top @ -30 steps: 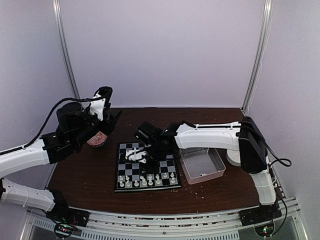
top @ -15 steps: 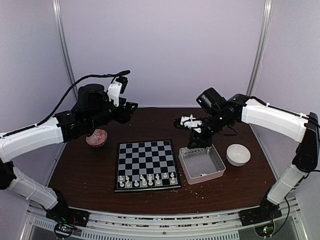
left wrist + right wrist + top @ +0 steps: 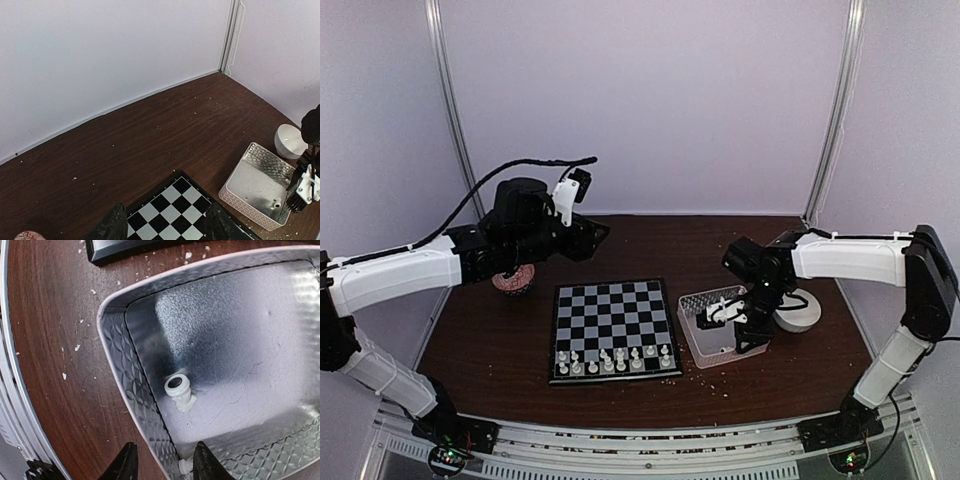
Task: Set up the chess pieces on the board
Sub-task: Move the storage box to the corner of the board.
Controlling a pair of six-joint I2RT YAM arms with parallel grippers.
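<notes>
Right wrist view. Shows the right fingers (image 3: 126,464) parted with a clear gap, gripping nothing, poised astride the side wall of the clear tray (image 3: 131,385). Catches a small white bit at the bottom edge just beside one fingertip, too cut off to name. Further in, finds one white chess piece (image 3: 179,391) lying on its side on the tray floor, near that wall, hollow base turned toward the lens. Outside the wall, takes in brown worktop (image 3: 45,340) dotted with pale crumbs (image 3: 76,347) and, at the top edge, a dark corner of the board (image 3: 125,249).

Left wrist view. Shows the left fingers (image 3: 114,227) likewise apart, nothing between them, hanging well above the far corner of the board. Beyond, takes in the worktop running to the white back wall, the tray off to the right, and a white bowl (image 3: 287,140) behind it.

Top external view. Places the board at mid-worktop, with two rows of white chess pieces (image 3: 613,358) standing along its near edge. Puts the tray just to the right of the board, the bowl just beyond the tray and partly behind the right arm. Picks out a pink patterned round thing (image 3: 512,281) left of the board's far corner, partly under the left arm.
</notes>
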